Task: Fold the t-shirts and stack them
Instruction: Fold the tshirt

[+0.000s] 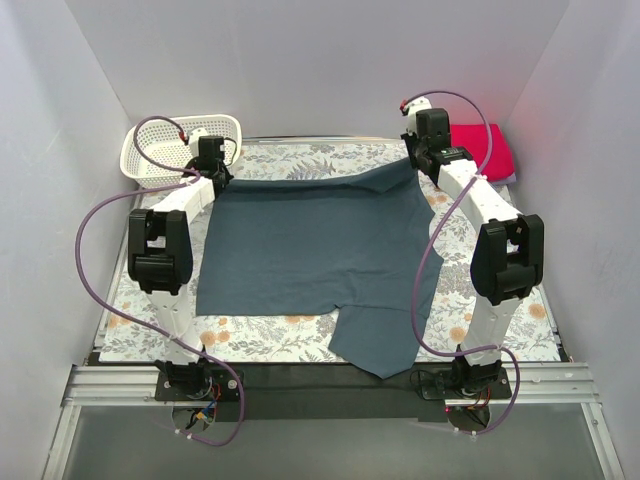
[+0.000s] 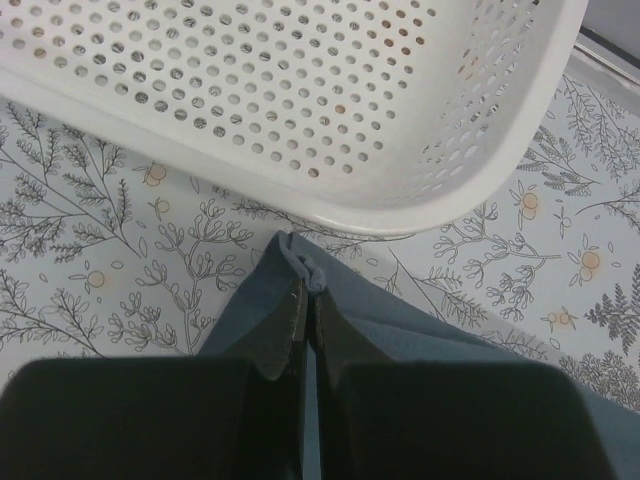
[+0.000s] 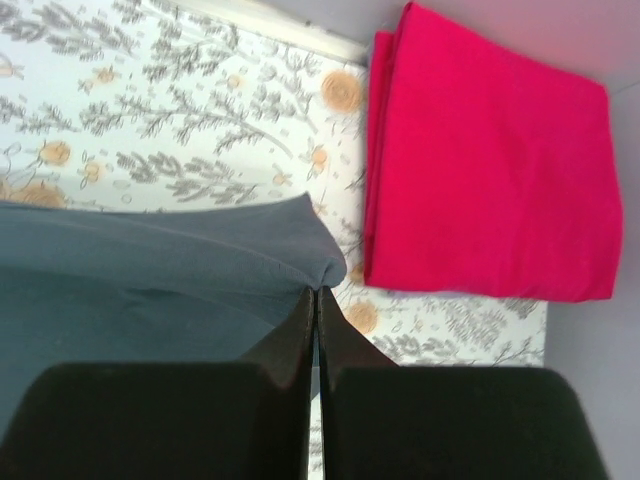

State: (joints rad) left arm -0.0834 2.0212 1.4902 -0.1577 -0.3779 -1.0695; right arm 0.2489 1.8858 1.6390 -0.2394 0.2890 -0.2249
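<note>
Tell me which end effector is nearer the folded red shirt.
Right. The right end effector pinches a corner of the blue-grey shirt just beside the red shirt; the left end effector pinches the opposite corner by the white basket, far from it.

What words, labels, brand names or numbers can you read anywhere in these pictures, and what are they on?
No text can be read in any view.
The blue-grey shirt and red shirt are plain.
The basket shows only holes.
The table cover has only a plant print.
The left arm and right arm bear no legible marking.
</note>
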